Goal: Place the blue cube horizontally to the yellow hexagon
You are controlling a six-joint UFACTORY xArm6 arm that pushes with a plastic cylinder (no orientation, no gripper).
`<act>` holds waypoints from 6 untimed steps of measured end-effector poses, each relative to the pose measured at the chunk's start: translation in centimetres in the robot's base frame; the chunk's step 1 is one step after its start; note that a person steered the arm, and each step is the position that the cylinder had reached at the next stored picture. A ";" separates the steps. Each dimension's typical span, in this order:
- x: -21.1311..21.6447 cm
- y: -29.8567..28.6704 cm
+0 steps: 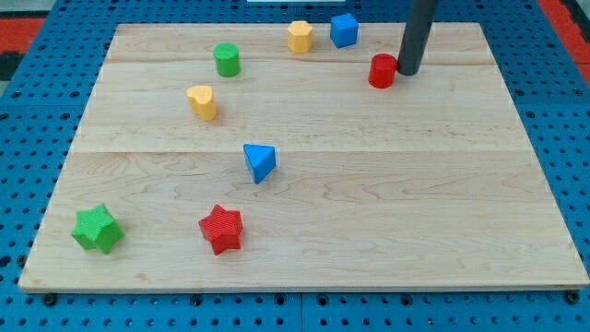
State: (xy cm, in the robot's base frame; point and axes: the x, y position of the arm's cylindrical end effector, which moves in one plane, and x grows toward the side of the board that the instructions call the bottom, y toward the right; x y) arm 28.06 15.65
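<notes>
The blue cube (344, 29) sits near the view's top edge of the wooden board, right beside the yellow hexagon (300, 37), which lies just to its left; a small gap shows between them. My tip (407, 71) is the lower end of the dark rod, down and to the right of the blue cube. It stands next to the right side of a red cylinder (382, 71), touching it or nearly so.
A green cylinder (227, 60) and a yellow heart (203, 101) lie at the upper left. A blue triangle (260, 162) is mid-board. A red star (221, 229) and a green star (98, 229) sit at the lower left. The board (442, 203) rests on a blue surface.
</notes>
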 end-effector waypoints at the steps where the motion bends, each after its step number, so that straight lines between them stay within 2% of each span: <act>1: -0.4 1.4; 2: -8.7 1.7; 3: -8.9 0.8; 5: -8.8 -7.5; 6: -7.6 -8.0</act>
